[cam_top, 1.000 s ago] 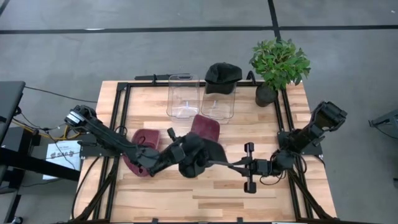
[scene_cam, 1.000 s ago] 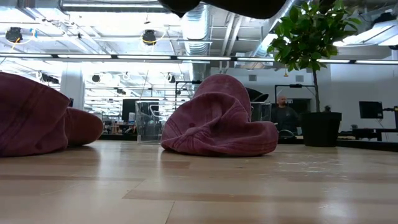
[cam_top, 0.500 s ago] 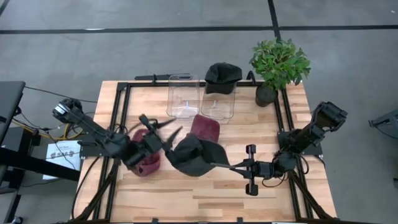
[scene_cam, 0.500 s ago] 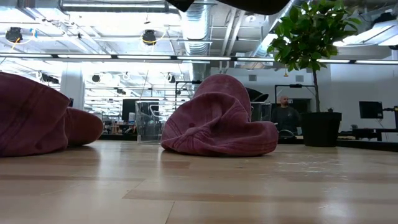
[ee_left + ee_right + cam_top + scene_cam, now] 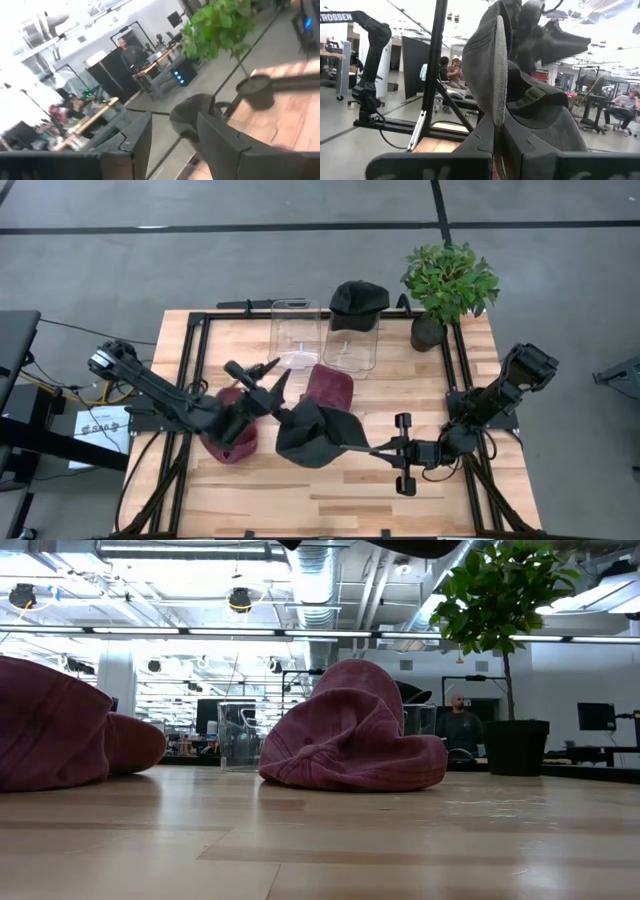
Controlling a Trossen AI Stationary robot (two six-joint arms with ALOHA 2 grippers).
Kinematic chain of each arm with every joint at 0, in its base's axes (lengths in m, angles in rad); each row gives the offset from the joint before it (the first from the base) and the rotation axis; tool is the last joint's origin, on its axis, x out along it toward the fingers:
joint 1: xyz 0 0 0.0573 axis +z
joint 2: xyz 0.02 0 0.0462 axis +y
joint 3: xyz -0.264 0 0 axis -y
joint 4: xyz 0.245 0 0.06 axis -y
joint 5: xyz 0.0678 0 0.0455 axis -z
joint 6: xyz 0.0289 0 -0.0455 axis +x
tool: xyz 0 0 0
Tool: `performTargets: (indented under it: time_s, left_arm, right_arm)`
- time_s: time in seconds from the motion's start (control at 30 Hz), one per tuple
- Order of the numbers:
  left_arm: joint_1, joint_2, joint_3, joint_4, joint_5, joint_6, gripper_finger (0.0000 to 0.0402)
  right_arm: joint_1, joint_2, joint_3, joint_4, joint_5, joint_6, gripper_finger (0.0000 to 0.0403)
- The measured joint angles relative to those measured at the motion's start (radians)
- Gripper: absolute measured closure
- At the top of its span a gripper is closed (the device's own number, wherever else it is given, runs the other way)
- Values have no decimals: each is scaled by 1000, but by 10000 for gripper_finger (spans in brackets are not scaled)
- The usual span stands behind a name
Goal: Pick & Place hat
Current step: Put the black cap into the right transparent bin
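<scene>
Black hat: held above the wooden surface near its middle, its brim pinched in the fully closed right claw, crown hanging toward the left arm. Left claw: raised just beside the hat, fingers partly open, holding nothing, above a maroon hat lying on the surface. Also present: second maroon hat just behind the black one, two clear containers at the far edge, one bearing another black hat, and a potted plant at the far right corner.
</scene>
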Motion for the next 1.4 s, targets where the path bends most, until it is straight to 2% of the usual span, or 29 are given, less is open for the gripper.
performTargets:
  time_s: [0.07, 0.17, 0.5, 0.67, 0.77, 1.0, 1.13, 1.2, 1.4]
  left_arm:
    - [0, 17, 0, -10, -45, 97, 246]
    - [6, 13, -1, -34, -52, 121, 246]
    - [6, -12, -1, -30, -60, 17, 246]
    - [-11, -12, -1, -29, -42, -93, 246]
    - [-36, -12, -1, -29, 27, -164, 246]
    - [-53, -12, -1, -26, 330, -326, 246]
    - [-76, -62, -1, 14, 459, -325, 246]
    - [-97, -119, -1, 23, 483, -325, 246]
    - [-156, -271, -18, 16, 467, -387, 246]
  right_arm:
    - [6, 0, 0, 20, -13, -2, 400]
    - [25, 0, 0, 56, -48, -21, 400]
    - [120, -1, 0, 189, -156, -142, 400]
    - [142, -1, 0, 193, -146, -166, 400]
    - [139, -1, 0, 193, -145, -167, 400]
    - [108, -1, 0, 181, -171, -144, 400]
    - [93, -1, 0, 183, -180, -142, 400]
    - [86, 0, 1, 199, -208, -166, 400]
    - [50, -21, 63, 201, -342, -216, 400]
